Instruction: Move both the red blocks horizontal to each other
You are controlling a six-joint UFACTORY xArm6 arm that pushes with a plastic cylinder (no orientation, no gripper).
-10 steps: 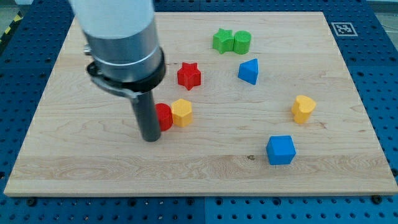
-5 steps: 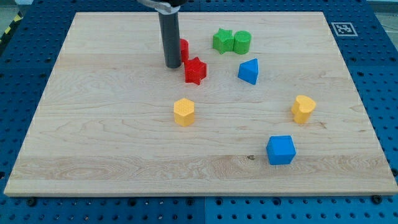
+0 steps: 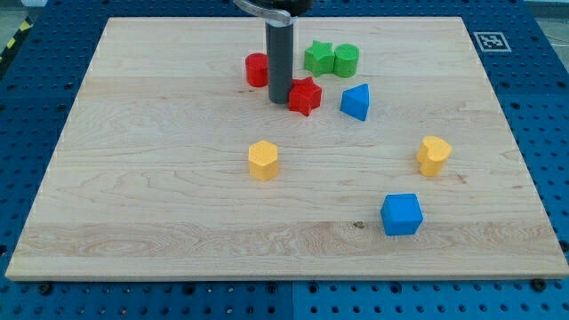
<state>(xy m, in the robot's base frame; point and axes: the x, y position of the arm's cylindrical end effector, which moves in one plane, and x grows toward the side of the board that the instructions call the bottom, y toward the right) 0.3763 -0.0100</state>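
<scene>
With my tip (image 3: 279,99) wedged between the red cylinder (image 3: 257,69) and the red star (image 3: 305,95), holding nothing, a further rightward shove could knock the star into the blue block (image 3: 356,101).

My tip (image 3: 280,99) between cylinder (image 3: 257,69) and star (image 3: 305,95)

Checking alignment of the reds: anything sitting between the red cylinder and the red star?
Only my tip. In the camera view, the rod stands between the red cylinder on the view's left and the red star on the view's right, against the star. No block lies between them.
</scene>
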